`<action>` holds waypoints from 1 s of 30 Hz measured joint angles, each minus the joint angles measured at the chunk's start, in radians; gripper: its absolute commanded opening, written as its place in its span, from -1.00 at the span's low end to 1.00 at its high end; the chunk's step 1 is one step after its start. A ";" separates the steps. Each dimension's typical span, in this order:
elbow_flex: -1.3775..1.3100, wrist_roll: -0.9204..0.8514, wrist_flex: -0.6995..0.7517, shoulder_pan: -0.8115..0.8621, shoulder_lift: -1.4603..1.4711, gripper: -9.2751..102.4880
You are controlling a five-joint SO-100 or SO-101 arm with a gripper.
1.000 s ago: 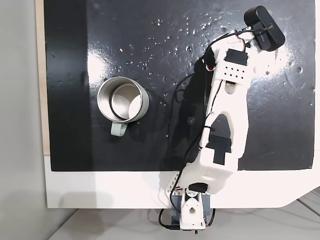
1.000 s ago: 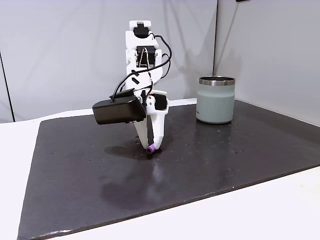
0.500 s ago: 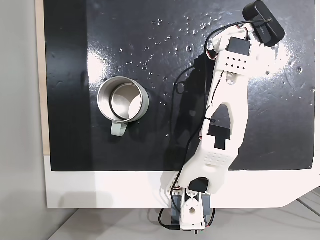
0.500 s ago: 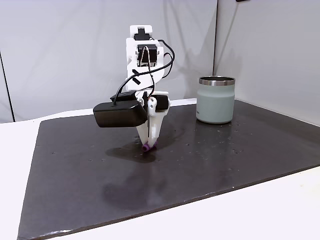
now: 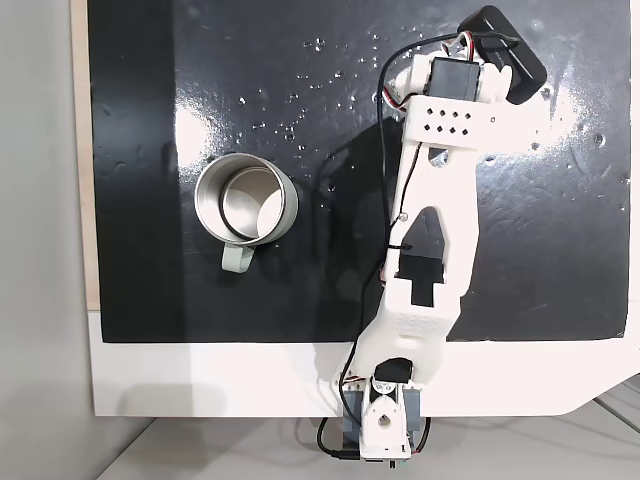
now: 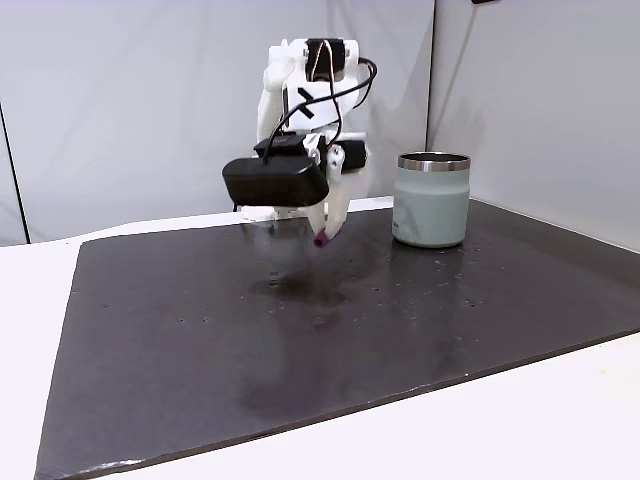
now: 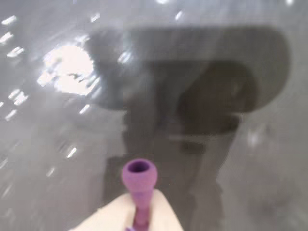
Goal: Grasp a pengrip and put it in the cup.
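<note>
From the top-down fixed view the cup (image 5: 246, 205) sits at about 9 o'clock on the black mat (image 5: 130, 150), handle pointing to 6, with the white arm (image 5: 432, 210) reaching up toward 1 o'clock, well apart from it. Side-on fixed view: the gripper (image 6: 324, 238) is clamped on the pengrip (image 6: 322, 240), hanging clear above the mat just at 9 o'clock of the cup (image 6: 432, 200). Wrist cam's blurry, but the purple pengrip (image 7: 139, 178) pokes up from 6 o'clock, pinched between the pale fingertips (image 7: 108, 219), open end facing out.
</note>
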State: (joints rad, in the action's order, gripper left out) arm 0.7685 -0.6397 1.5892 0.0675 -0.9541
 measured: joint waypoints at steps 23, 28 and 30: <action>0.000 0.281 0.196 -0.380 -0.357 -0.83; 0.000 0.327 0.210 -0.492 -0.360 -0.83; 0.000 0.337 0.212 -0.531 -0.371 -0.83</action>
State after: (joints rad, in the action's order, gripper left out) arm 0.7685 -0.3022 1.8009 -0.4633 -1.3254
